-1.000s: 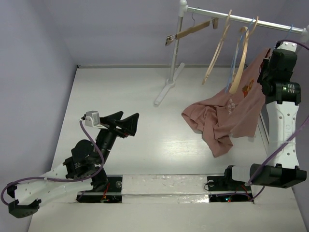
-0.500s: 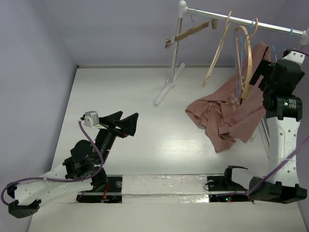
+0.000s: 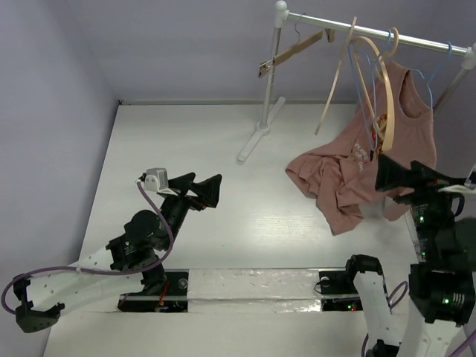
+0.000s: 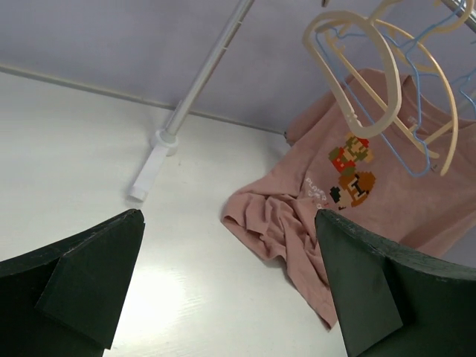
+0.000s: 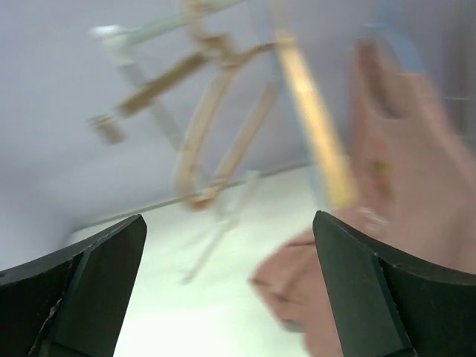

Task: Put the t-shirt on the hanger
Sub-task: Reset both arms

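2 hands open: left hand [image 3: 199, 186], right hand [image 3: 411, 178]; t-shirt [image 3: 401, 126] hangs from hanger [image 3: 429, 76].

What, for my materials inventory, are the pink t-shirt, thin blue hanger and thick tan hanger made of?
Dusty-pink t-shirt: soft matte cloth, probably cotton knit; it sags and bunches in folds. Thin light-blue hanger: apparently coated wire, slim and bent. Thick tan curved hanger: smooth, pale, likely wood.
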Motion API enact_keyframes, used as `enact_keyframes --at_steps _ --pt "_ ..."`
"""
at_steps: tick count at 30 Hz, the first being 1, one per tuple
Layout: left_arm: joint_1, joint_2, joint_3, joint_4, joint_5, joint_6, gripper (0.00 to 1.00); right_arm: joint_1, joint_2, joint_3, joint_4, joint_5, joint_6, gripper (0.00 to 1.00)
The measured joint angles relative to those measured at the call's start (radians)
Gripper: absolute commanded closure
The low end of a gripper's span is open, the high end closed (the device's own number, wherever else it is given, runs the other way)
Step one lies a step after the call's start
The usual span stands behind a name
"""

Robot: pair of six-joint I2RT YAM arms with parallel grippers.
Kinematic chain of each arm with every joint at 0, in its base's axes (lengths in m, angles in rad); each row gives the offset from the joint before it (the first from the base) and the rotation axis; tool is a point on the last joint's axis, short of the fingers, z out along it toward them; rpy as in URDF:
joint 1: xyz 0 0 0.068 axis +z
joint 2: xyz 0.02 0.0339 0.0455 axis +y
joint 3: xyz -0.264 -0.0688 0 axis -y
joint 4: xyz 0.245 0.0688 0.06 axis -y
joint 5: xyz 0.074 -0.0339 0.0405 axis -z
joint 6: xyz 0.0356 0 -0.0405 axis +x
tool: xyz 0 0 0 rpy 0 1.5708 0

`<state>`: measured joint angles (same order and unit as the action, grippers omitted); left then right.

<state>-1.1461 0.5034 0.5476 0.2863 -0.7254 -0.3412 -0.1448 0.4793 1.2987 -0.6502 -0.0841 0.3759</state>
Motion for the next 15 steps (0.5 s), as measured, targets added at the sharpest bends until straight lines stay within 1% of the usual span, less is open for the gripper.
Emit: enact_keyframes --at_steps 3,5,7,10,15 --pt "0.000 0.023 0.002 -0.001 0.028 -0.026 0.01 0.000 -0.079 -0.055 0.085 -0.198 0.058 0.00" --pt "0.000 0.039 0.017 -0.012 0.043 -0.044 0.01 0.000 -0.087 -0.059 0.147 -0.320 0.090 0.00" --pt "0.000 0.053 0.052 -0.031 0.054 -0.059 0.01 0.002 -0.089 -0.058 0.208 -0.407 0.107 0.00" --pt "0.000 0.063 0.108 -0.051 0.065 -0.069 0.01 0.012 -0.107 -0.058 0.272 -0.491 0.115 0.00" --pt "0.000 0.047 0.170 -0.059 0.075 -0.063 0.01 0.016 -0.161 -0.065 0.355 -0.537 0.100 0.00"
